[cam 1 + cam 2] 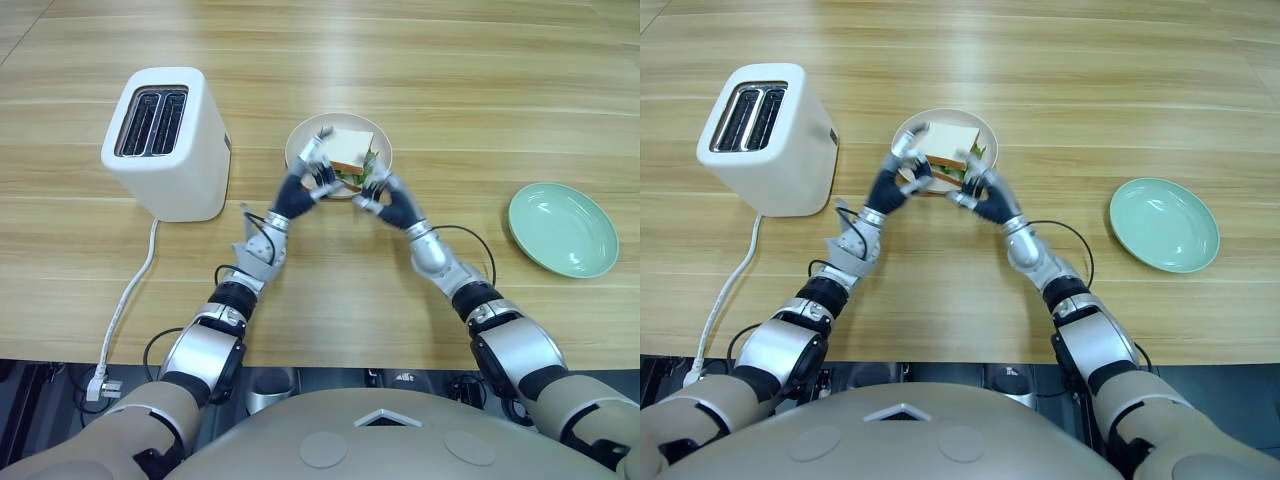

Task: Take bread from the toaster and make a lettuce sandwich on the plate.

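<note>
The toaster (pixel 170 150) stands at the left of the wooden table (pixel 450 80). Its slots (pixel 152 122) are dark, and whether any bread sits in them cannot be made out. Its white cord (pixel 130 300) trails toward the near edge and ends in a plug (pixel 104 385) just past it.

The sandwich (pixel 352 148) lies on the cream plate (pixel 297 137) at the middle. The left hand (pixel 303 182) covers the sandwich's left edge, its fingers partly open above that edge. The lower slice is mostly hidden under the top one. The lettuce (pixel 371 160) is hard to make out, showing as a thin green fringe between the slices. The right hand (pixel 392 203) covers the near right corner with partly open fingers. Between the two hands the plate's near rim shows.

The toaster is near the cream plate's left side but apart from it, close to the left arm. Right of the right hand, well apart from it, a green plate (pixel 563 230) lies flat on the table. Thin black cables loop beside both wrists.

Counted: one toaster with two slots, one cord, one sandwich, two plates, and two hands, both over the sandwich.
</note>
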`<state>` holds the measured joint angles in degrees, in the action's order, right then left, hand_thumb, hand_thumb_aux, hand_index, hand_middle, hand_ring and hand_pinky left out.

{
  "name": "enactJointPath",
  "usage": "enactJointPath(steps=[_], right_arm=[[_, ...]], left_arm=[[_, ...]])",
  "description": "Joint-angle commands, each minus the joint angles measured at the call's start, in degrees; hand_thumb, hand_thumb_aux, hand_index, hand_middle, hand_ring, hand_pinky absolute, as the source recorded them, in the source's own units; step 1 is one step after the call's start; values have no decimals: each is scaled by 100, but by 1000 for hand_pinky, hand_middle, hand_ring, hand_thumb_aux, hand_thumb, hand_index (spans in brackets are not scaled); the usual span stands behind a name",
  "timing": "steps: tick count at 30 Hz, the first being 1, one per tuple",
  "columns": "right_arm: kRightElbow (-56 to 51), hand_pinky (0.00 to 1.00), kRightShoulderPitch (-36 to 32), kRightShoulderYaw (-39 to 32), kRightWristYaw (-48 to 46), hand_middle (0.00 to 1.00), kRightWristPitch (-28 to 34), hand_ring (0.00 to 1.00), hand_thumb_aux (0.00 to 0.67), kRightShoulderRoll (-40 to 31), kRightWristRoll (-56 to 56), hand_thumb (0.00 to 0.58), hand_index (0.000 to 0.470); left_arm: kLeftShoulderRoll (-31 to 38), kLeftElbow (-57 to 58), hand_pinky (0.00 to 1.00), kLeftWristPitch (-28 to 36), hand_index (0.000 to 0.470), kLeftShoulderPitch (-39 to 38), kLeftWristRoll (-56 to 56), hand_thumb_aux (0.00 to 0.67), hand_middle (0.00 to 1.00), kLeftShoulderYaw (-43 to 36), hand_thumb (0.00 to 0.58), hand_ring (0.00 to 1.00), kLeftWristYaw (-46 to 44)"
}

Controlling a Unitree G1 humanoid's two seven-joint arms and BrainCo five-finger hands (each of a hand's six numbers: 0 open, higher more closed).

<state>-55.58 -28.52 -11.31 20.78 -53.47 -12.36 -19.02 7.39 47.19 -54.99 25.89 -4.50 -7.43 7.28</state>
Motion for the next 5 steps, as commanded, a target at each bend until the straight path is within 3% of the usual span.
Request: enactJointPath(steps=[1,5], right_arm=[[-5,0,160,504,4,0,-52,0,0,134,565,0,0],[-169,0,252,749,36,0,27,0,0,274,683,0,0]], left_arm=[[-35,115,0,135,0,-67,596,0,0,573,0,0,-105],[-67,604,0,263,0,-32,670,0,0,964,0,0,-31]])
